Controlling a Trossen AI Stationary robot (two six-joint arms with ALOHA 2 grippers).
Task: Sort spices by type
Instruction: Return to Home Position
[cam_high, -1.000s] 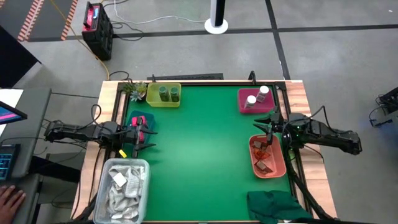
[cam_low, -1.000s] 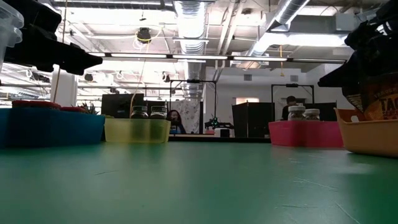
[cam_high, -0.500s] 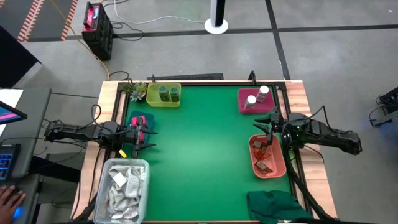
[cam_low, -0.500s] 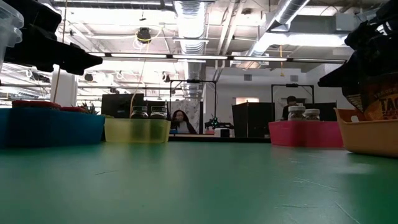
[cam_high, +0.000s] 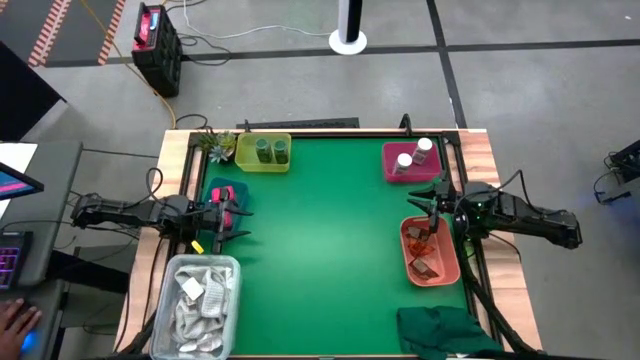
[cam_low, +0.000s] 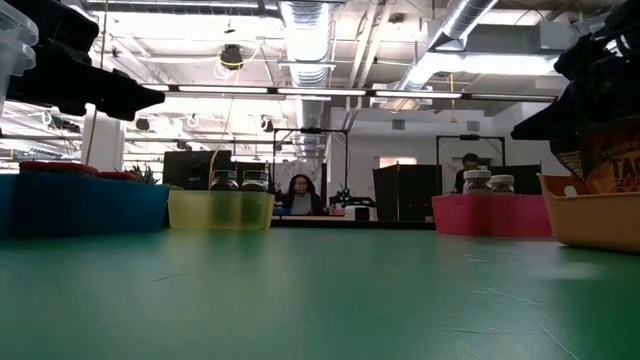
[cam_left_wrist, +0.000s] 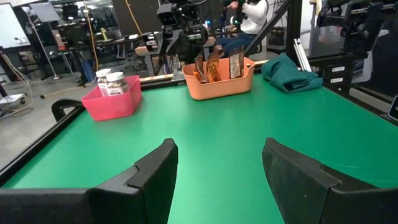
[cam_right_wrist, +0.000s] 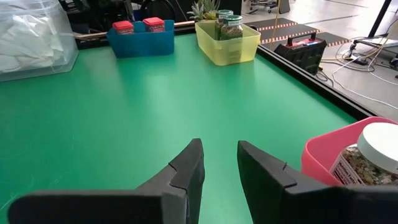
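Note:
Two green jars (cam_high: 270, 150) stand in a yellow bin (cam_high: 244, 153) at the far left. Two white-capped bottles (cam_high: 414, 155) stand in a pink bin (cam_high: 392, 170) at the far right. Two pink packs (cam_right_wrist: 138, 25) sit upright in a blue bin (cam_right_wrist: 140, 40) at the left edge. Brown sachets (cam_left_wrist: 214, 63) stand in an orange bin (cam_high: 447, 270) at the right edge. My left gripper (cam_left_wrist: 217, 168) hovers open over the blue bin (cam_high: 212, 190), and my right gripper (cam_right_wrist: 219, 163) hovers open, its fingers a narrow gap apart, just far of the orange bin.
A clear tub of white rags (cam_high: 197, 305) sits at the near left corner. A dark green cloth (cam_high: 445, 330) lies at the near right corner. The green mat (cam_high: 320, 250) between the bins is bare. A small plant (cam_high: 215, 145) stands beside the yellow bin. A person (cam_low: 300, 195) sits far behind the table.
Both arms and all the spices have kept still. In the low view, only the person far behind the table has shifted to the right.

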